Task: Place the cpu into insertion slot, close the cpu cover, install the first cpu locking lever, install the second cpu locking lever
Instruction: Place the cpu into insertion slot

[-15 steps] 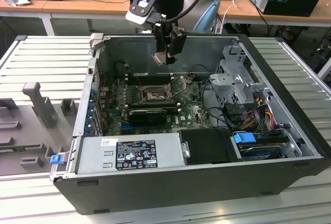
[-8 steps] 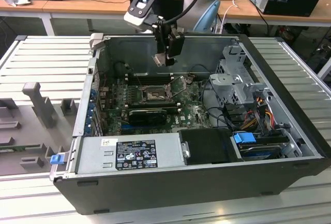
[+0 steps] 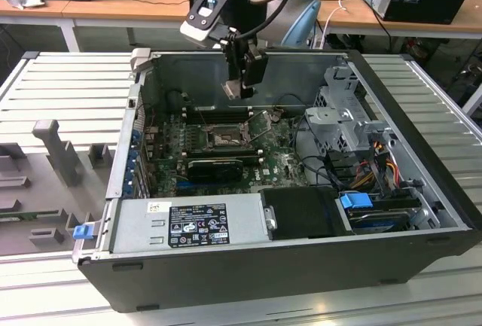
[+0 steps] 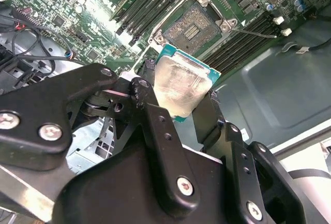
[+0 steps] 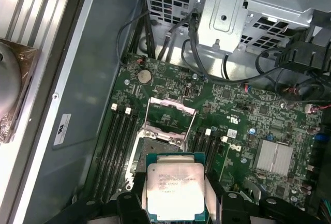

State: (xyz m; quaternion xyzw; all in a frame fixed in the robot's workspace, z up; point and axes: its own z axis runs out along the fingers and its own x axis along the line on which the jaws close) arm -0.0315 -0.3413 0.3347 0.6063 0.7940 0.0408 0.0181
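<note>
My gripper [image 3: 241, 85] hangs inside the open computer case, shut on the cpu [image 3: 239, 89], and it holds the chip by two opposite edges. In both wrist views the cpu [image 4: 181, 85] [image 5: 175, 189] shows its silver-grey metal top with a green rim between the black fingers [image 4: 155, 125]. The cpu is in the air above the green board, a short way off the insertion slot [image 3: 224, 138] [image 4: 194, 25] [image 5: 158, 142], which lies bare. The cpu cover [image 5: 171, 108] stands flipped open at the slot's right edge in the exterior view. A thin lever wire [image 4: 258, 34] sticks out beside the slot.
Long black memory slots [image 5: 116, 146] flank the socket. A black expansion card [image 3: 215, 166] lies just in front of it. The power supply [image 3: 188, 224], a metal drive cage [image 3: 343, 115] with cables and the case walls [image 3: 301, 66] close in the board. Grey fixtures [image 3: 56, 153] stand outside on the exterior view's left.
</note>
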